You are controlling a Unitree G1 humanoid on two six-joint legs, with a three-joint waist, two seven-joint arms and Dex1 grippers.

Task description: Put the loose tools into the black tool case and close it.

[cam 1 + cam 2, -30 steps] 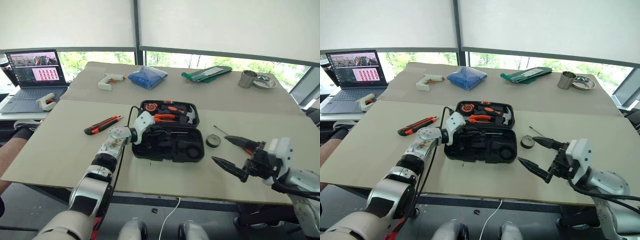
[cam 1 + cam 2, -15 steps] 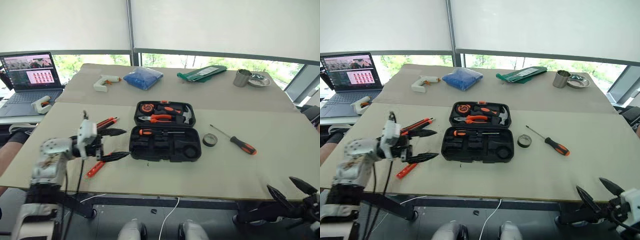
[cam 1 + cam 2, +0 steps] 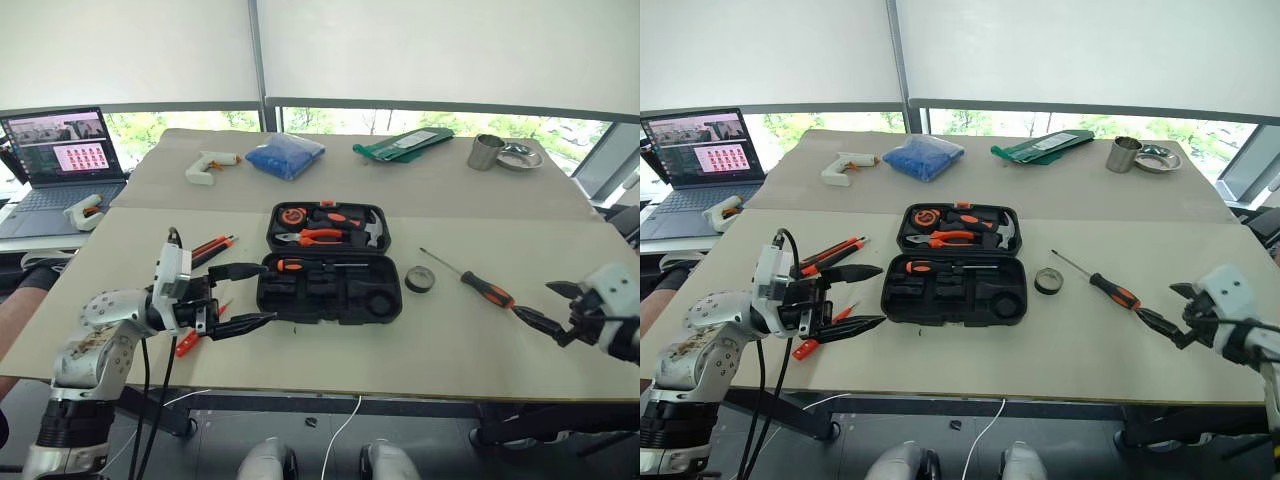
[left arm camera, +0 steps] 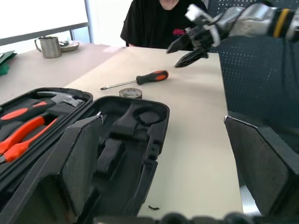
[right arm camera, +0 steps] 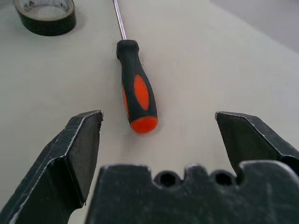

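The black tool case (image 3: 330,292) lies open at the table's middle, with one orange-and-black screwdriver (image 3: 318,266) seated in its near half. My left gripper (image 3: 268,292) hovers open just left of the case, empty. Behind it lies the utility knife (image 3: 215,244), and under it a slim orange tester screwdriver (image 3: 805,348). The tape roll (image 3: 423,279) and a second screwdriver (image 3: 486,290) rest right of the case. My right gripper (image 3: 535,300) is open just beyond that screwdriver's handle (image 5: 135,93), which lies between the fingers' line of sight.
Pliers, a hammer and a tape measure fill the case's far half (image 3: 328,225). A glue gun (image 3: 210,163), a blue bag (image 3: 288,155), a green pouch (image 3: 405,145), a metal cup (image 3: 486,152) and a dish stand at the back. A laptop (image 3: 60,150) is far left, with another glue gun by it. A person (image 4: 159,21) sits beyond the right side.
My left gripper has pulled out of the case toward the left and opened. My right gripper swung out to the right, dipped past the table edge, and came up beside the loose screwdriver.
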